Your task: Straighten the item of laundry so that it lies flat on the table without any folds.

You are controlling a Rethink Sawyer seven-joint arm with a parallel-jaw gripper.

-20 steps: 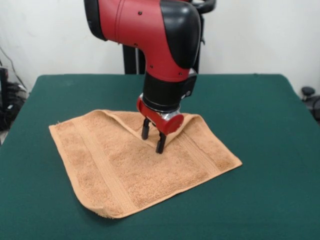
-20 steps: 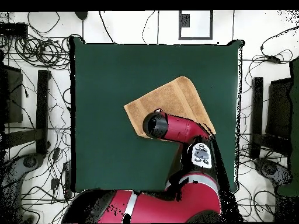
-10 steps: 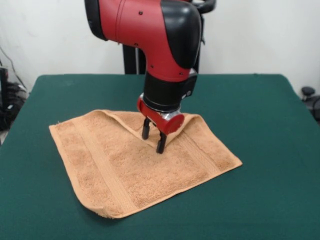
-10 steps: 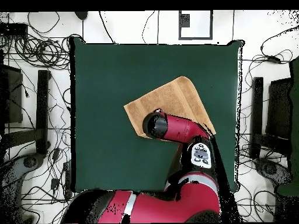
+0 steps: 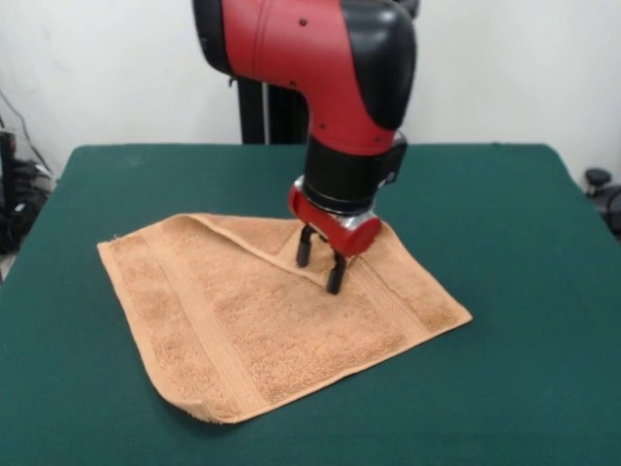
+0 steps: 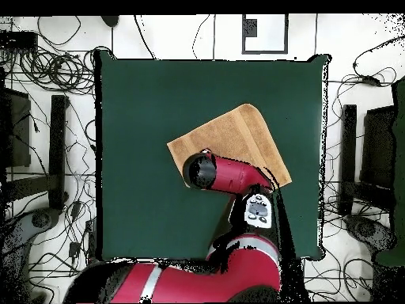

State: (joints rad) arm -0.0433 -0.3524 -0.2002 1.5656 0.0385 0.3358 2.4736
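Towel [image 5: 262, 320] first: the tan-orange terry square lies slightly skewed toward the middle of the green table [image 5: 505, 194], mostly flat, but its far corner is folded back over itself, leaving a raised diagonal ridge across the top. The gripper [image 5: 320, 270] has its two black fingers almost fully open, tips down at that ridge, straddling or pressing the folded flap; no cloth is actually pinched. From above, the arm [image 6: 229, 174] hides that corner of the towel. The cloth looks soft, light and limp, with grippy pile, so it should drag and drape rather than slide stiffly. The hemmed edge of the folded flap seems the best place to take hold and peel it outward.
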